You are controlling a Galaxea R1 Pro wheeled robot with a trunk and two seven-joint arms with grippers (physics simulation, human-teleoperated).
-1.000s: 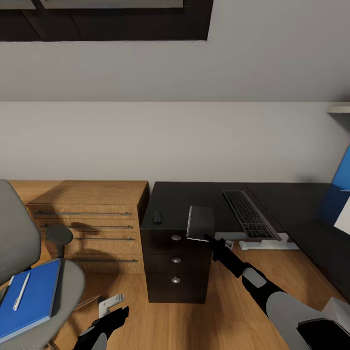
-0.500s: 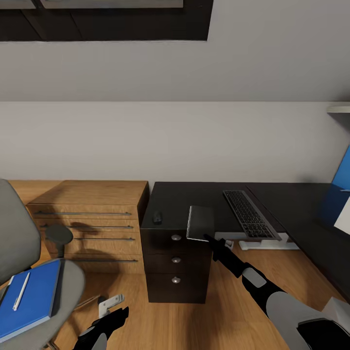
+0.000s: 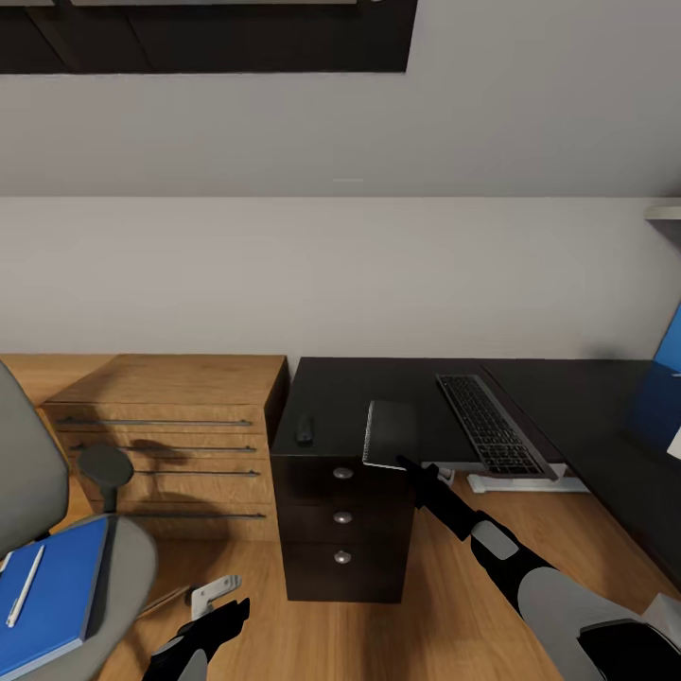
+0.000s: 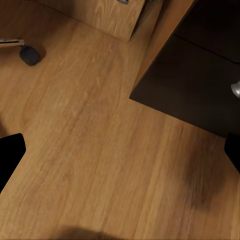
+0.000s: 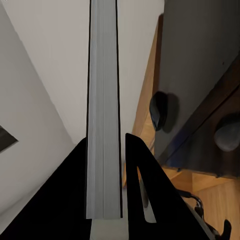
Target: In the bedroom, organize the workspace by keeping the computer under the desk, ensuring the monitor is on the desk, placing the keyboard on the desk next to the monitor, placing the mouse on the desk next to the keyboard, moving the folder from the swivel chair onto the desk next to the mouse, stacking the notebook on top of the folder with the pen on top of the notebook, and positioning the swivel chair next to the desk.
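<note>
My right gripper (image 3: 409, 463) is shut on the lower edge of a grey notebook (image 3: 391, 435), holding it on edge over the dark desk (image 3: 567, 397). In the right wrist view the notebook (image 5: 104, 110) stands between my fingers (image 5: 145, 200), with the black mouse (image 5: 159, 111) beyond it. The mouse (image 3: 305, 428) lies at the desk's left end and the keyboard (image 3: 487, 424) to the notebook's right. A blue folder (image 3: 52, 596) with a white pen (image 3: 23, 586) on it rests on the grey swivel chair (image 3: 123, 558). My left gripper (image 3: 222, 619) hangs open low over the floor.
A dark drawer unit (image 3: 340, 530) stands under the desk's left end, beside a wooden dresser (image 3: 170, 426). The blue monitor screen (image 3: 670, 355) shows at the right edge. A white object (image 3: 520, 482) lies under the desk edge. A chair caster (image 4: 30, 55) rests on the wooden floor.
The whole picture has shifted a little, so the camera has moved. Both grippers and the notebook hold the same pose.
</note>
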